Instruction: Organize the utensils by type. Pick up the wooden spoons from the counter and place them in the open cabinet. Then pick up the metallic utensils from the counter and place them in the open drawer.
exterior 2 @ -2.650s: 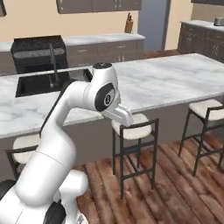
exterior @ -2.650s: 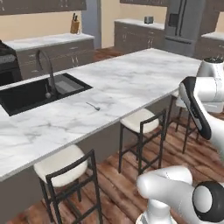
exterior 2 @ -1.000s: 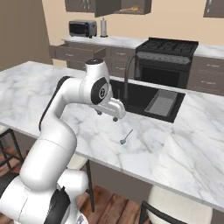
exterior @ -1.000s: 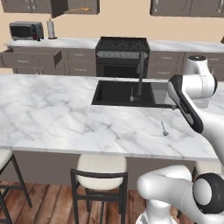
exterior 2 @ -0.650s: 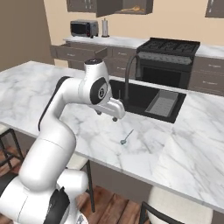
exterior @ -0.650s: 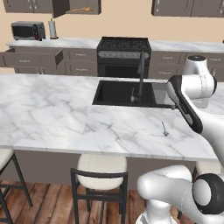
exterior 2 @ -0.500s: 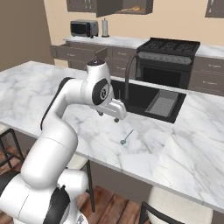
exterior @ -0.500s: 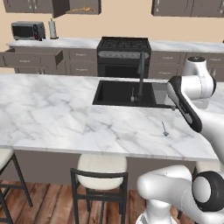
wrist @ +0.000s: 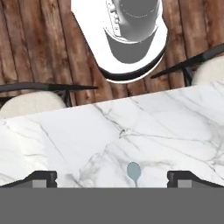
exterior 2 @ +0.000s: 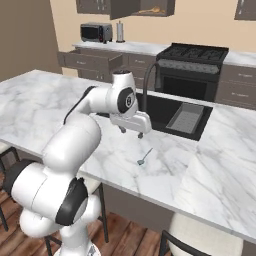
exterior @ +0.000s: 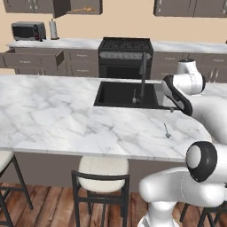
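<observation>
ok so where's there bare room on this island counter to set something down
The wide marble stretch left of the sink is bare. The counter right of the metal spoon is bare too. It is tightest by the sink's front edge, where the open end effector hangs near the spoon.

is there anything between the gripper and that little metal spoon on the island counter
Nothing visible. The open gripper hangs above the counter, with the metal spoon lying on bare marble just below and beside it. In the hand view the spoon's bowl sits between the two finger tips with only marble around it.
</observation>
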